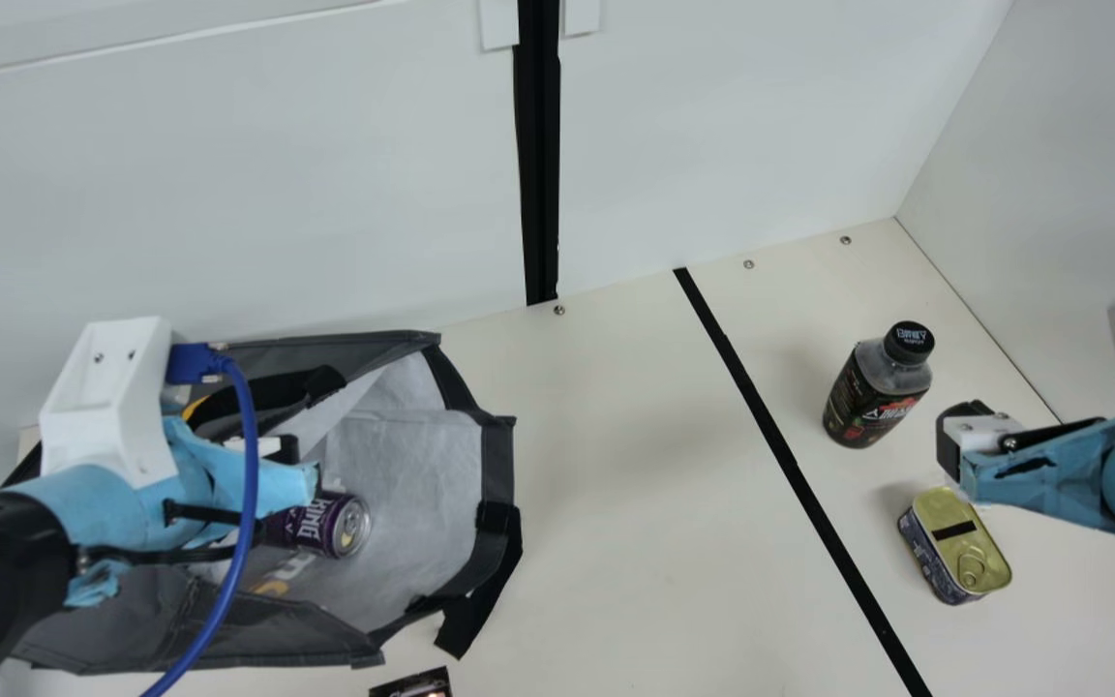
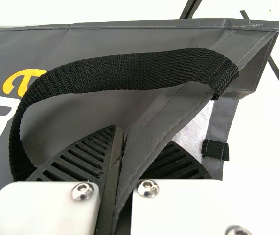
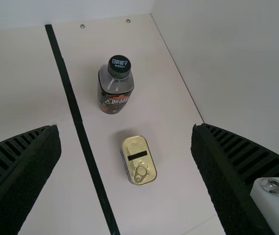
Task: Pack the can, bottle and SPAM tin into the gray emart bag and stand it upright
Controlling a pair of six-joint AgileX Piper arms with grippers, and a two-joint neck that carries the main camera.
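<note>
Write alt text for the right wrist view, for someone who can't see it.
The open right gripper hangs over a cream table, where a gold-lidded tin and a black-capped bottle stand to one side of a black line.

The counter [image 1: 616, 484] is closed off behind by a white wall [image 1: 325, 174] and on the right by a side wall [image 1: 1032, 223]. The back wall is split by a black upright strip [image 1: 540, 174], flanked near the view's top by white tabs [image 1: 497, 24]. A pale ridge [image 1: 132, 50] is seen at upper left. The cream top is crossed at a slant by a black line [image 1: 790, 455]; screws [image 1: 749, 264] are set along its back edge. Everything is evenly lit.
</note>
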